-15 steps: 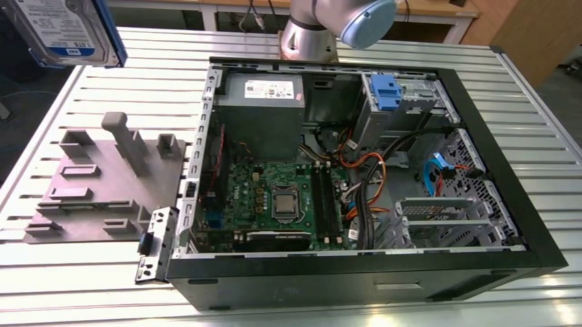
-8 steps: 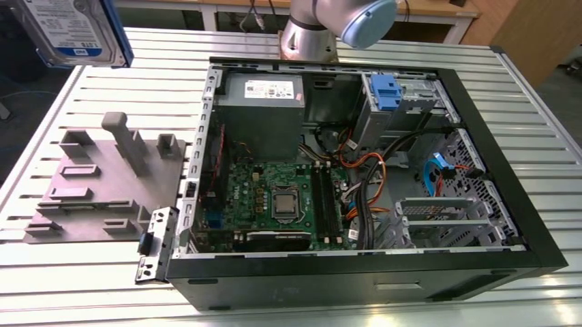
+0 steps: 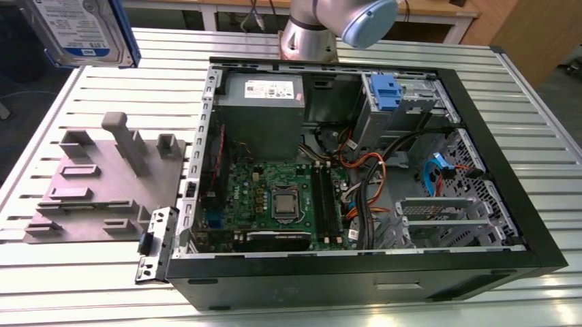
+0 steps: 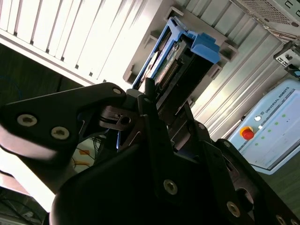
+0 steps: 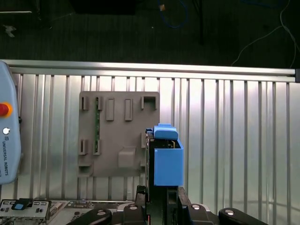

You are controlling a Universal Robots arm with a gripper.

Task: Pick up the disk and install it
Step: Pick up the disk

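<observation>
Gripper clamped on one end of disk. Disk hangs mid-air over grey fixture plate, by table edge at exterior view's left. Risk imo: end-only grip, so disk might tilt or slip and clip case wall.

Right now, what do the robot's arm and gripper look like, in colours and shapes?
The arm is a silver-grey metal tube with a round light-blue joint cap. The gripper is matte black, built of flat angular link plates joined by silver round-headed screws.
</observation>
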